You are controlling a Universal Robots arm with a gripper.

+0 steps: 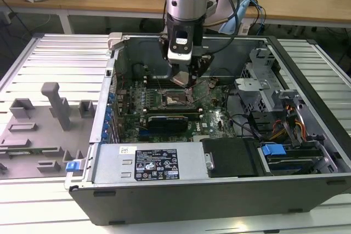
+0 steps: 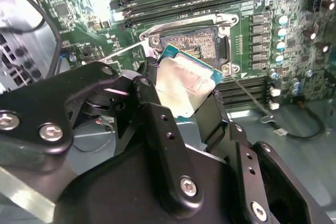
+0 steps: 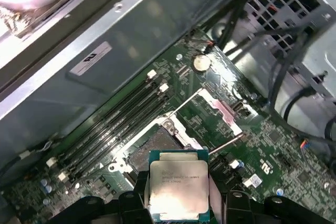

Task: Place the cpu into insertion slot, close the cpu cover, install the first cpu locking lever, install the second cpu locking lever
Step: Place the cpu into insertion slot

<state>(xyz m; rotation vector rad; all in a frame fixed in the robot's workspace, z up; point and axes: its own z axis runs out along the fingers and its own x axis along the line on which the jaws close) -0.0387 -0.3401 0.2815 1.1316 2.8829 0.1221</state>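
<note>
The cpu, a small square chip with a pale metal top, sits clamped between my gripper's black fingers. In the second wrist view the cpu hangs tilted just above the insertion slot, apart from it. The slot lies bare with a dark centre and a silvery rim. The cpu cover stands swung open beside the socket. A thin locking lever sticks out free near it. In the exterior view my gripper hovers inside the case over the slot.
Long black memory slots run beside the socket. A black expansion card lies in front of it. Case walls, a drive cage and cable bundles surround the motherboard. A grey fixture tray lies at the exterior view's left.
</note>
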